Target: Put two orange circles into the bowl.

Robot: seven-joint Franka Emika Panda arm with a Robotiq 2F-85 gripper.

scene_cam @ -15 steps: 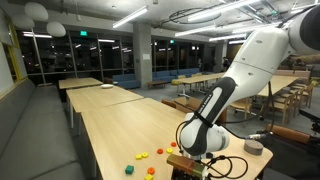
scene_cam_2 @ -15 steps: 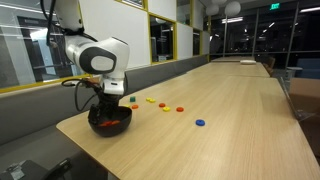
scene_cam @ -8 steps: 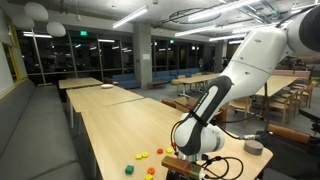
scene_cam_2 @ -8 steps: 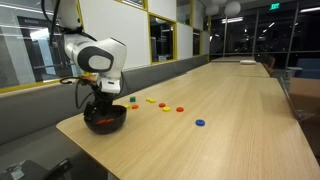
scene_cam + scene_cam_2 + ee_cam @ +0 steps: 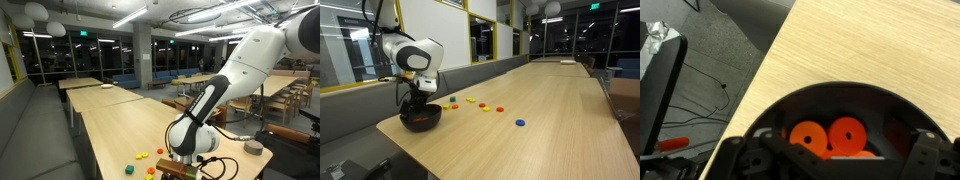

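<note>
The black bowl (image 5: 420, 124) stands near the table's corner; in the wrist view its rim (image 5: 840, 90) fills the lower frame. Two orange circles (image 5: 808, 135) (image 5: 848, 132) lie side by side inside it, each with a small hole in the middle. My gripper (image 5: 420, 104) hangs at a tilt into the bowl; in the wrist view its fingers (image 5: 835, 165) are spread wide at the bottom edge and hold nothing I can see. In an exterior view the gripper (image 5: 180, 160) hides only a small part of the bowl.
Loose discs lie in a row on the wooden table: yellow (image 5: 470, 101), red (image 5: 485, 106) and blue (image 5: 520, 123). A small grey cup (image 5: 254, 146) stands behind the arm. The table edge and floor are close beside the bowl (image 5: 750, 60).
The gripper and the bowl have both shifted a little toward the table's corner. The loose discs have not moved.
</note>
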